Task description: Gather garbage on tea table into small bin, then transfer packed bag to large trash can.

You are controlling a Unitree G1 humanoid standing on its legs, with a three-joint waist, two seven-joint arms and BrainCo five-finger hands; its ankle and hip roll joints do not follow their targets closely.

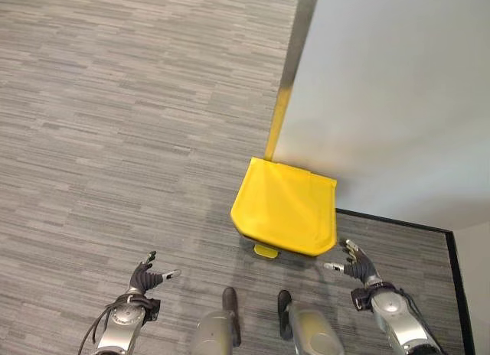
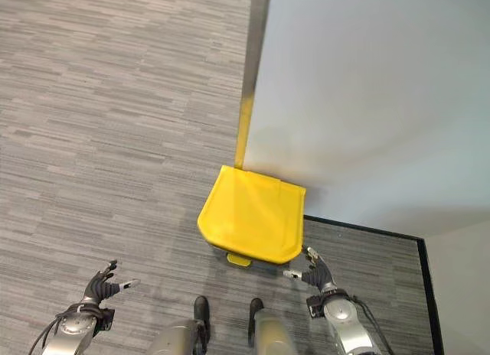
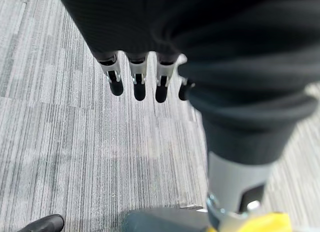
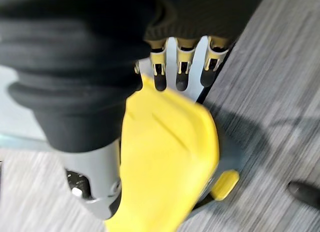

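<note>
Yellow large trash can (image 1: 285,206), lid closed, stands on grey carpet (image 1: 115,141) against a pale wall (image 1: 398,87), with a yellow pedal (image 1: 266,251) on its near side. The right hand (image 1: 354,263) hovers just right of it, fingers spread, empty. The left hand (image 1: 145,278) hangs well left, fingers spread, empty.

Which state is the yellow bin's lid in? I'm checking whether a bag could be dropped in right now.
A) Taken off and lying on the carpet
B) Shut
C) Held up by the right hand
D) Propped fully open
B: the lid lies flat over the bin, and the right hand hangs beside it with spread fingers, holding nothing.
</note>
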